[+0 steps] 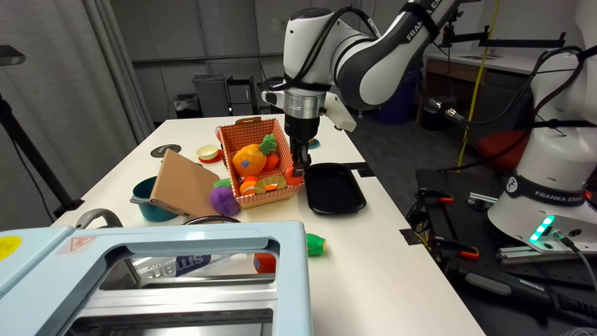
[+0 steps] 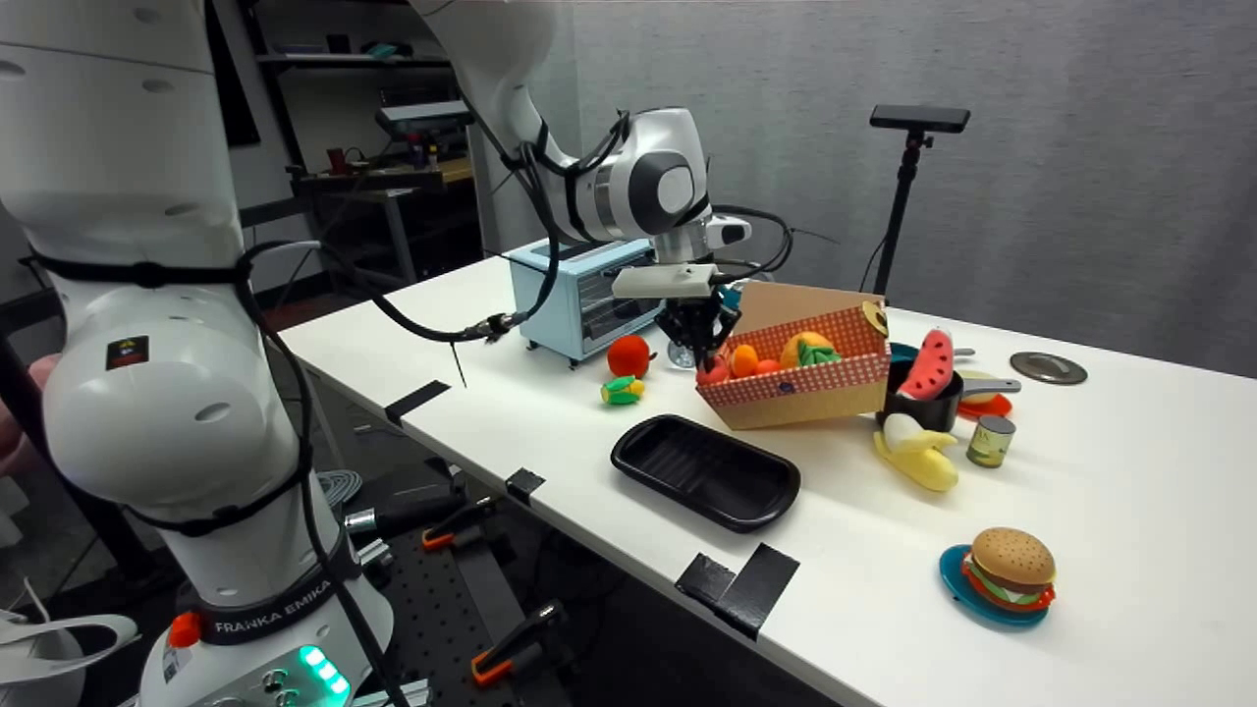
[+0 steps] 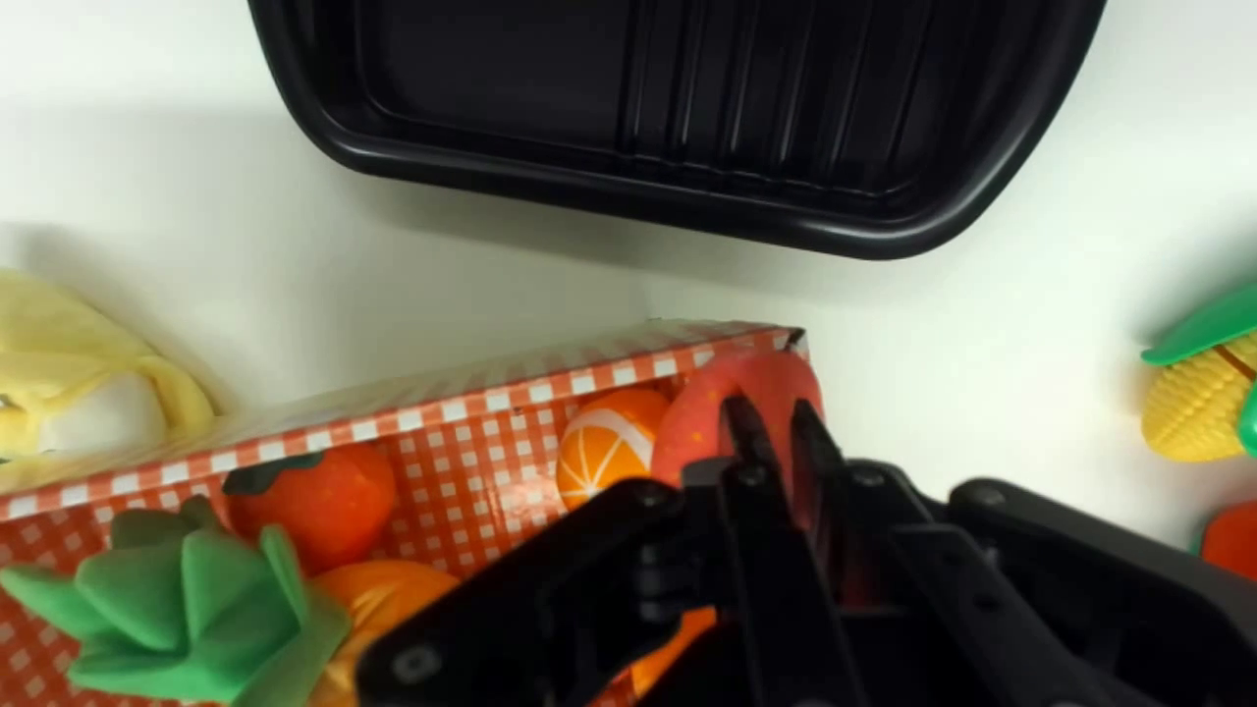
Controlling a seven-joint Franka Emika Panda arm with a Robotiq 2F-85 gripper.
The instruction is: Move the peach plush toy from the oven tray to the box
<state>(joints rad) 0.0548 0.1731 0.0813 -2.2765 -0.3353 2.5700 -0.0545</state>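
In the wrist view, the box passes the left and bottom edges; beside it, the oven tray is cut off by the top edge. At the box's corner, the gripper covers part of the peach plush toy. In an exterior view, a light-blue appliance, nearer the camera than the box, is cropped left and bottom; left of the box, a brown flap hides part of a teal pot. In an exterior view, a can right of the box carries print too small to read.
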